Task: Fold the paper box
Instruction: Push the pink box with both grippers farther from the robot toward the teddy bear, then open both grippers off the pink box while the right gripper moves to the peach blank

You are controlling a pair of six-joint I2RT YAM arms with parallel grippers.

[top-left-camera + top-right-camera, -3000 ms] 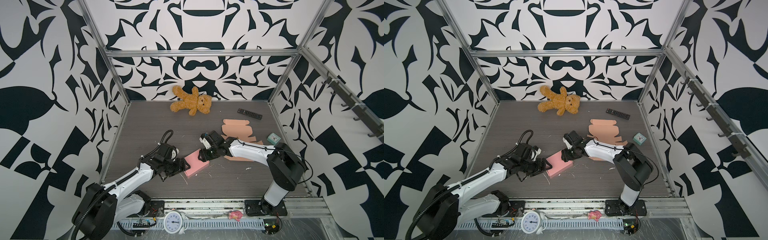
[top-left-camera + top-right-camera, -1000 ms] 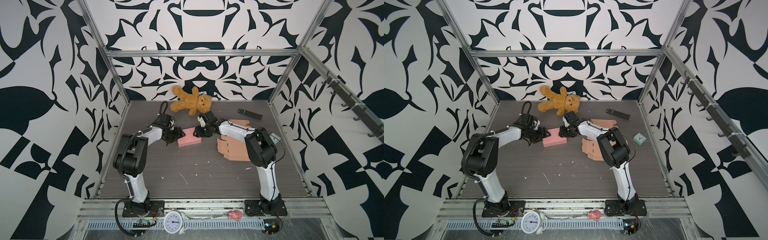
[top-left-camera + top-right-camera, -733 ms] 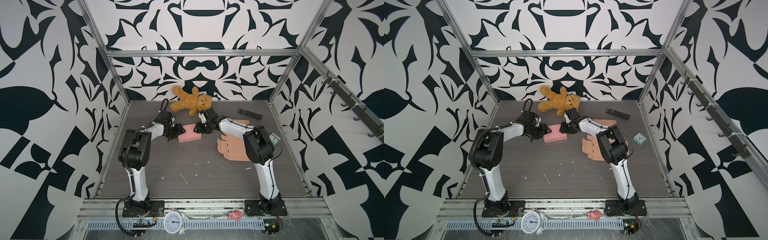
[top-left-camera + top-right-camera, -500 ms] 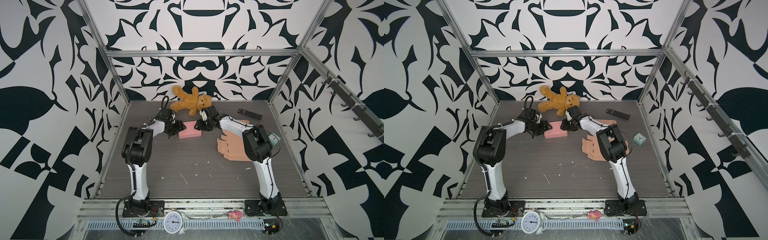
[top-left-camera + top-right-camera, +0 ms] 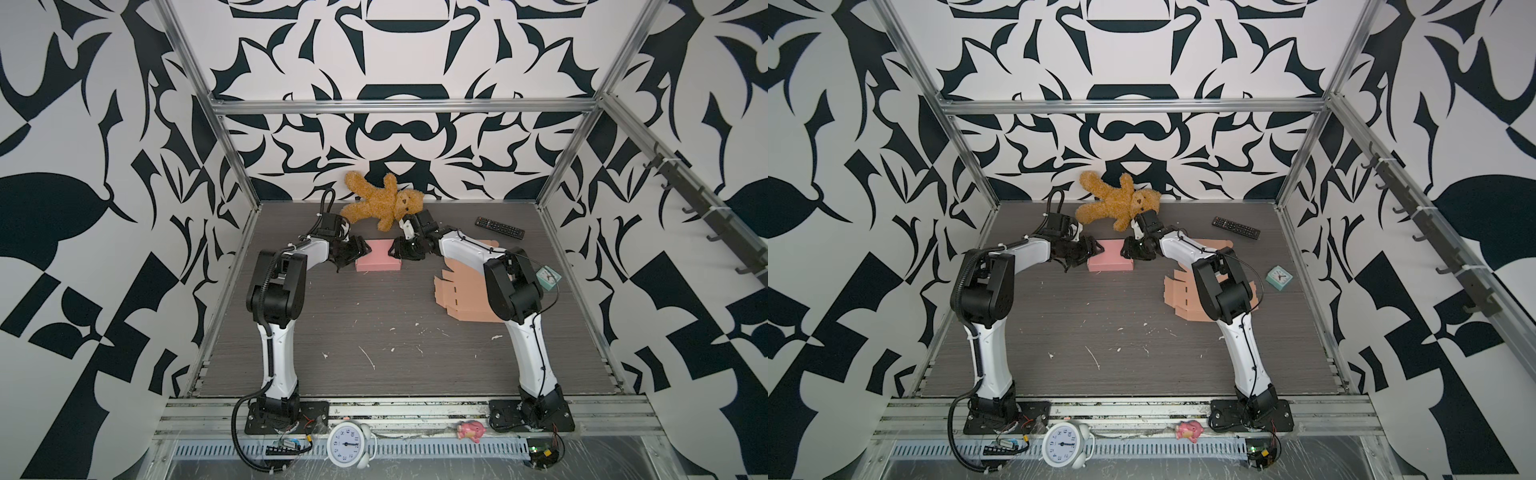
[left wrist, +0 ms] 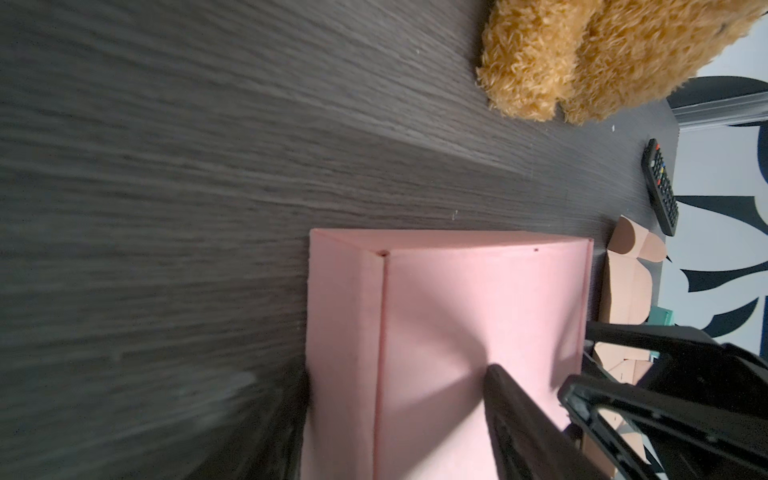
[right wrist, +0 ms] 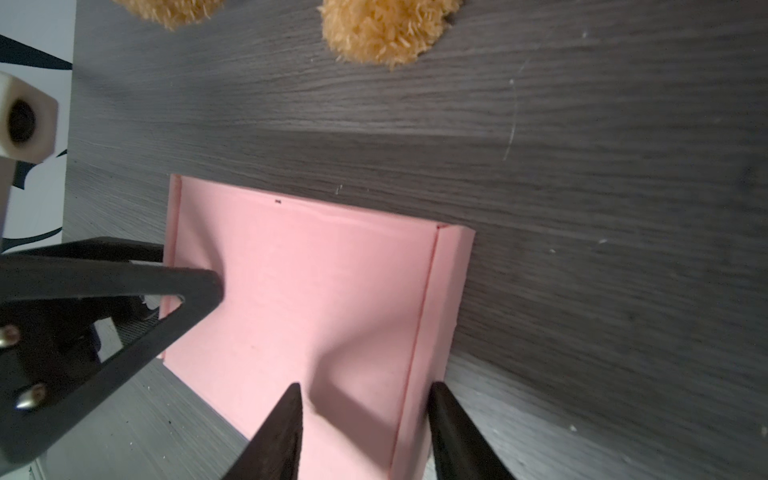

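The folded pink box [image 5: 379, 259] has been moved from the near middle to the far side, just in front of the teddy bear [image 5: 380, 204], with left gripper [image 5: 357, 253] and right gripper [image 5: 397, 251] half-open astride its ends, grip unclear; folding looks done

light: bright, even | shadows: soft | wrist views: foreground blurred

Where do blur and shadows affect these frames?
In the left wrist view the table nearest the lens is smeared and the fingers are soft, while the far edge of the pink box is crisp; in the right wrist view the fingers throw dark shadows on the pink box; both top views are sharp and evenly lit.
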